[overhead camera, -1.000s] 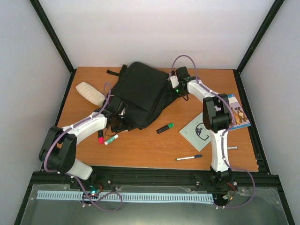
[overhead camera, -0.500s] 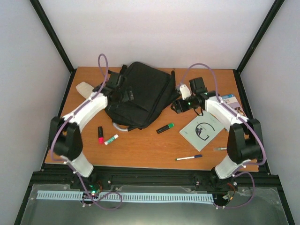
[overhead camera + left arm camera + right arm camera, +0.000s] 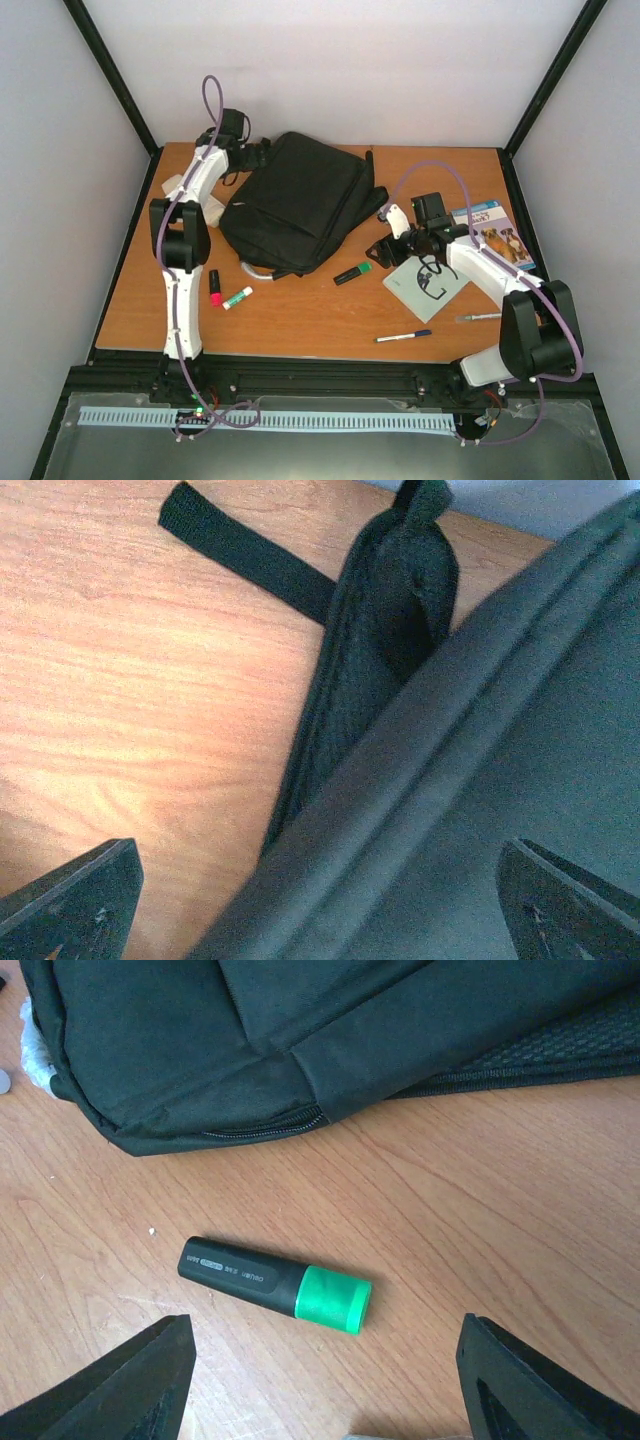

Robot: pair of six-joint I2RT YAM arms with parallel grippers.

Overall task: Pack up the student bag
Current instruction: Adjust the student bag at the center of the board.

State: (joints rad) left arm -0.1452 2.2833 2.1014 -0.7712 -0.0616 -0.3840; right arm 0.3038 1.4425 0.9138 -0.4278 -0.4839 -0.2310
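Hovering my right gripper (image 3: 325,1380), open and empty, over the green highlighter (image 3: 275,1285), I judge I must next descend and close across it. My left gripper (image 3: 258,156) stands wide and empty at the far-left corner of the student bag (image 3: 295,205), which lies toward the table's (image 3: 300,330) far side.

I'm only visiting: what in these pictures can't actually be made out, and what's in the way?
- Inside of the large black fabric backpack: every view, its own fabric hides it.
- Cream pencil pouch: top view, the left arm crosses its middle.
- Printed label on the black highlighter with green cap: right wrist view, too small to read.
- Thin silvery item: top view, too small to name.
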